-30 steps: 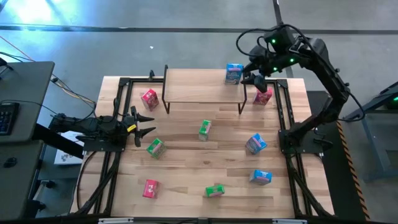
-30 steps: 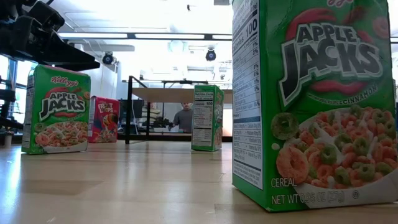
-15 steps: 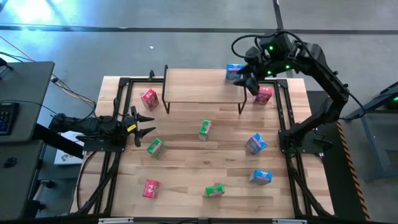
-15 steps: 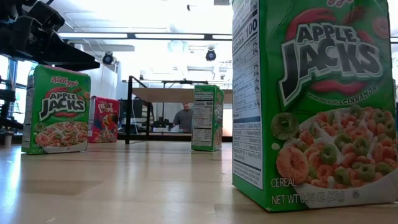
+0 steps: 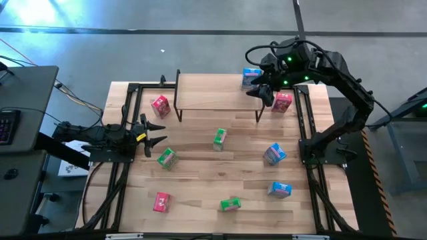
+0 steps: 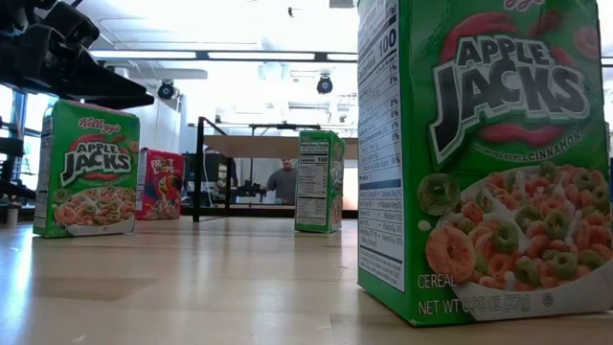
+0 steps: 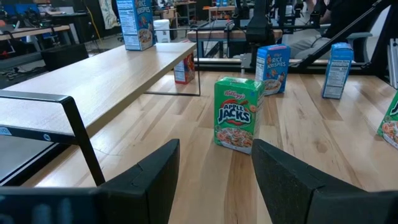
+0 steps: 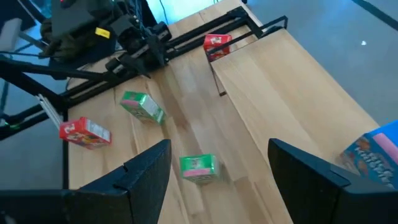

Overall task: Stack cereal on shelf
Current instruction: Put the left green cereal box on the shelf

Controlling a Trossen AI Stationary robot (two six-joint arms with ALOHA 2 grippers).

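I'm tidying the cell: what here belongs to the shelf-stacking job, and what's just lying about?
Job: shelf; blue cereal box on it; eight more boxes on the table; right gripper at shelf's end.
Lying about: keyboard, cables, beside the table.

robotics lab or workshop, bare concrete floor [image 5: 200, 40], ceiling strip lights [image 6: 259, 56], desks with gear behind [image 7: 37, 37], seated person [image 6: 283, 180]
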